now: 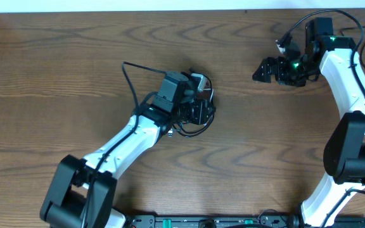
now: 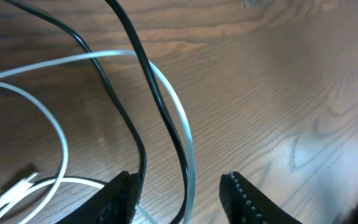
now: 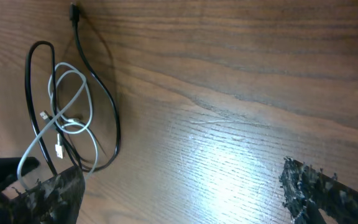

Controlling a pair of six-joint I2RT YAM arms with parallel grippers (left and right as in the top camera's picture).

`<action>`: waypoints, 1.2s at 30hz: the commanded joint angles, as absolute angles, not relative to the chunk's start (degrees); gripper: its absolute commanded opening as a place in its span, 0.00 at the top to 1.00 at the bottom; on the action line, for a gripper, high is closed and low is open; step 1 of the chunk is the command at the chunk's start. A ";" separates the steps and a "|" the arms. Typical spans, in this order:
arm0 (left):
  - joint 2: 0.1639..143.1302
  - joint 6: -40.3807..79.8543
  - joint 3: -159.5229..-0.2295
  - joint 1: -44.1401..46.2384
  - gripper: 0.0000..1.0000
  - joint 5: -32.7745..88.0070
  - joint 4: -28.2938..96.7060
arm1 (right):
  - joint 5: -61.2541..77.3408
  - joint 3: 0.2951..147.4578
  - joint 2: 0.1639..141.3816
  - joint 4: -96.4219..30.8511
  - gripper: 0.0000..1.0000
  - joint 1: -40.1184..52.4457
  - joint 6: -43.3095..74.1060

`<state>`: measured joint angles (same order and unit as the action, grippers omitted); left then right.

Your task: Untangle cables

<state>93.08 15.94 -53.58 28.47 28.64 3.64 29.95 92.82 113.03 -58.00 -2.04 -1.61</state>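
Observation:
The black cable point(image 1: 130, 82) and the white cable point(image 1: 199, 79) lie tangled in the middle of the wooden table. My left gripper point(image 1: 198, 109) is over the tangle, open. In the left wrist view a black strand point(image 2: 166, 118) and a white strand point(image 2: 186, 140) run side by side between its open fingers point(image 2: 179, 199). My right gripper point(image 1: 266, 69) is open and empty at the back right, away from the cables. The right wrist view shows the black loops point(image 3: 107, 112) crossing the white loops point(image 3: 79, 93) at the left, beyond its fingers point(image 3: 185, 193).
The white back edge of the table point(image 1: 170, 6) runs along the top. A black bar point(image 1: 208, 221) sits at the front edge between the arm bases. Thick arm wires point(image 1: 334, 19) loop by the right arm.

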 commanded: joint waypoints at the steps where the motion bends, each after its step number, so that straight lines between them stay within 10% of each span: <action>1: 94.04 14.63 -53.80 28.71 0.58 29.36 2.20 | 30.35 92.40 113.32 -57.74 0.02 -2.04 -0.86; 9: 93.78 14.66 -54.19 27.92 0.92 28.53 0.78 | 30.35 92.40 113.32 -57.58 0.02 -2.02 -0.71; 36: 63.53 26.24 -70.39 26.06 0.93 28.91 -13.43 | 39.35 92.47 113.25 -55.24 0.06 -1.17 -4.84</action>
